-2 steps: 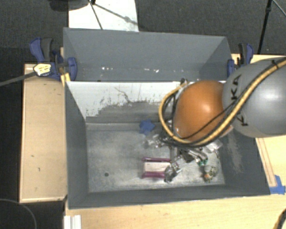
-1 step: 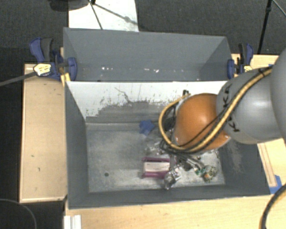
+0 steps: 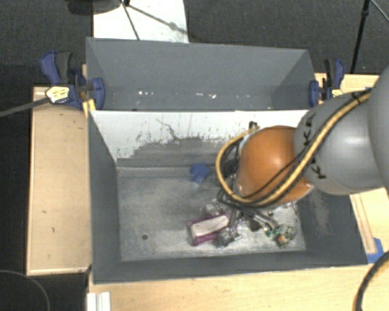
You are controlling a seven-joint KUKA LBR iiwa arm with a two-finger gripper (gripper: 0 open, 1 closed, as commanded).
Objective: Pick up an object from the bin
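Claw [image 3: 233,228] beside flat purple block [image 3: 205,229]

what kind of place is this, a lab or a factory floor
Most likely a robotics lab: a grey metal bin, a cabled robot arm reaching into it, and a small heap of loose things inside.

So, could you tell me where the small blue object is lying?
The small blue object lies by the bin's back wall, left of the arm's orange cover, behind the purple rectangular block.
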